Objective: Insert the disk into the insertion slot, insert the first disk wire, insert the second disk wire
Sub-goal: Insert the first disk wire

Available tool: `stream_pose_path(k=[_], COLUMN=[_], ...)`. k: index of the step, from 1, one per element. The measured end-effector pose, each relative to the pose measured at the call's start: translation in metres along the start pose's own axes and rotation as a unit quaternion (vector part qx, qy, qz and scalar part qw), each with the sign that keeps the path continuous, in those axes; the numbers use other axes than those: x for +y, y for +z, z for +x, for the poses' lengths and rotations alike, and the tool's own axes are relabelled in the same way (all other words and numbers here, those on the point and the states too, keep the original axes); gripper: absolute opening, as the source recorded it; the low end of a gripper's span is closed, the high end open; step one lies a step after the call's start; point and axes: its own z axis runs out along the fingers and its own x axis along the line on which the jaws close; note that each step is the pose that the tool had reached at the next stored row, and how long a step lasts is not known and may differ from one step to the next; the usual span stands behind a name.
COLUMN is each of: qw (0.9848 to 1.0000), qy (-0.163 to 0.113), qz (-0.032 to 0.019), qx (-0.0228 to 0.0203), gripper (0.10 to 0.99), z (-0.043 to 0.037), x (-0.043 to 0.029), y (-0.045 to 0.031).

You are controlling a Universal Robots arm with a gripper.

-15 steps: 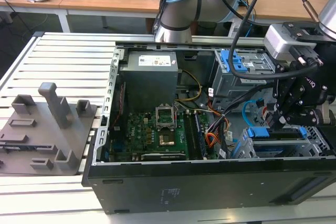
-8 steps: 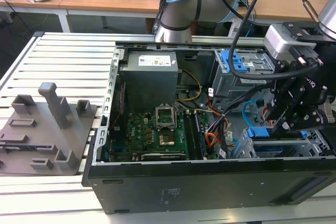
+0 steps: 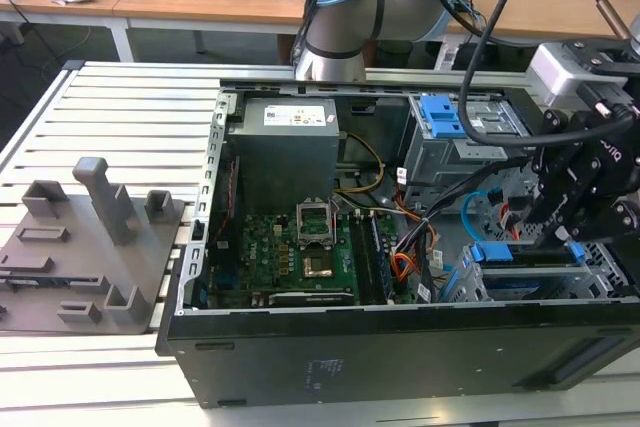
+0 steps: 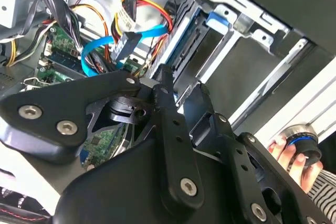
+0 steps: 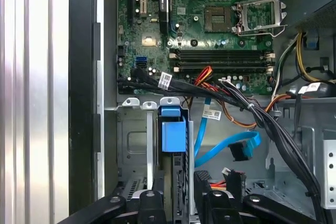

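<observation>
The disk (image 5: 173,136) stands on edge inside the insertion slot (image 5: 131,145), the grey metal cage at one corner of the open computer case (image 3: 400,352). The blue tab of its carrier shows at the end that faces the motherboard (image 5: 210,40). The gripper (image 5: 177,200) straddles the disk's upper edge from above; whether it is clamping the disk or only flanking it, I cannot tell. In the exterior view it hangs over the corner of the case at the exterior view's right. The first disk wire (image 5: 235,178), red, orange and black strands ending in a small black plug, lies loose just beside the cage, apart from the disk. The second disk wire (image 5: 231,146), the flat light-blue cable, loops inside the case near it, with its plug also hanging free. A thick bundle of black cables (image 5: 273,124) runs diagonally past both. Further back in the case sit the taller bay (image 3: 445,117) with its blue latch and the power supply (image 3: 285,147). The case rests on a slotted metal table (image 3: 120,107), and a grey fixture plate (image 3: 90,237) with upright blocks lies on it at the exterior view's left. In the second wrist view a person's hand (image 4: 287,156) holds a round black knob (image 4: 303,141) with a blue ring, beyond the wall of the case.
</observation>
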Motion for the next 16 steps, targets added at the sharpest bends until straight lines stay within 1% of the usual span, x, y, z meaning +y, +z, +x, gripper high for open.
stream_pose_path(k=[4, 6, 8, 9, 12, 14, 16], qw=[1.0000, 1.0000, 1.0000, 1.0000, 1.0000, 1.0000, 1.0000], qy=[0.000, 0.000, 0.000, 0.000, 0.000, 0.000, 0.000], qz=[0.0000, 0.0000, 0.0000, 0.0001, 0.0001, 0.0001, 0.0001], qx=[0.0001, 0.0006, 0.0018, 0.0032, 0.0053, 0.0063, 0.0064], gripper=[0.361, 0.361, 0.361, 0.361, 0.361, 0.361, 0.361], z=[-0.0015, -0.0020, -0.0049, -0.0092, -0.0191, -0.0288, -0.0325], x=[-0.0045, -0.0052, -0.0052, -0.0051, -0.0050, -0.0048, -0.0047], y=[-0.0002, -0.0003, -0.0003, -0.0003, -0.0004, -0.0005, -0.0004])
